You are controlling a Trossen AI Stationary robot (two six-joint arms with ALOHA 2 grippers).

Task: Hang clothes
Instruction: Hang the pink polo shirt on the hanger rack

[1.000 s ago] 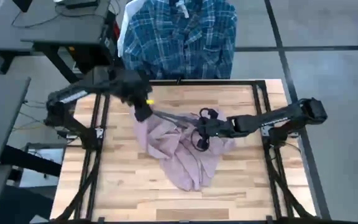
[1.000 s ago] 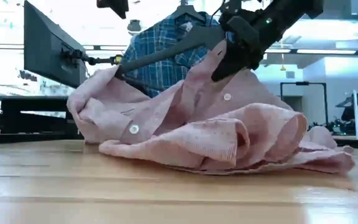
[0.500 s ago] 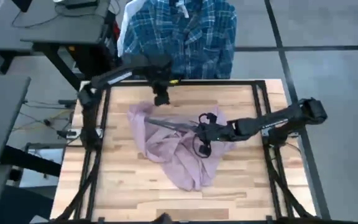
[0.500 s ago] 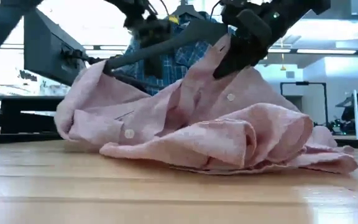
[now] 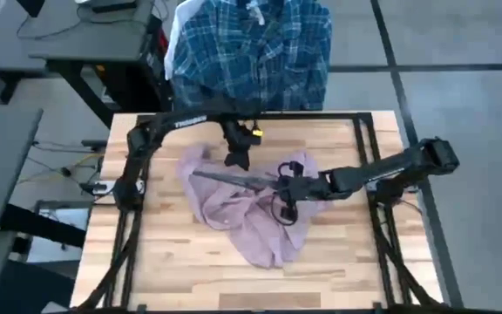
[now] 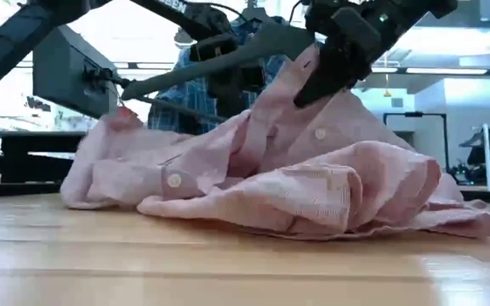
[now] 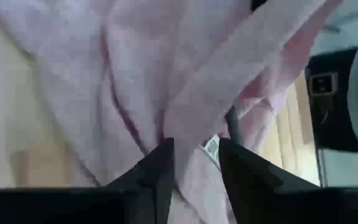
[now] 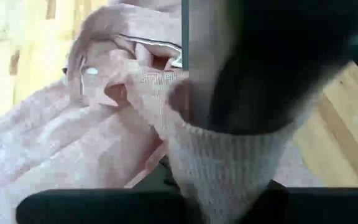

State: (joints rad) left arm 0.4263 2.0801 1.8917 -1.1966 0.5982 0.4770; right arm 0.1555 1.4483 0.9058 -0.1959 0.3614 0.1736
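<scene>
We see pink shirt point(image 5: 251, 214) at frame centre, right gripper point(image 5: 288, 187) pinching it, left gripper point(image 5: 236, 160) fingers apart above it.

Shirt point(image 5: 251, 209) heaped at the centre of the table point(image 5: 172, 270); left gripper point(image 5: 236, 157) above its far edge, right gripper point(image 5: 286, 187) over its right part; second shirt point(image 5: 251, 48) hangs beyond the table's far side
</scene>
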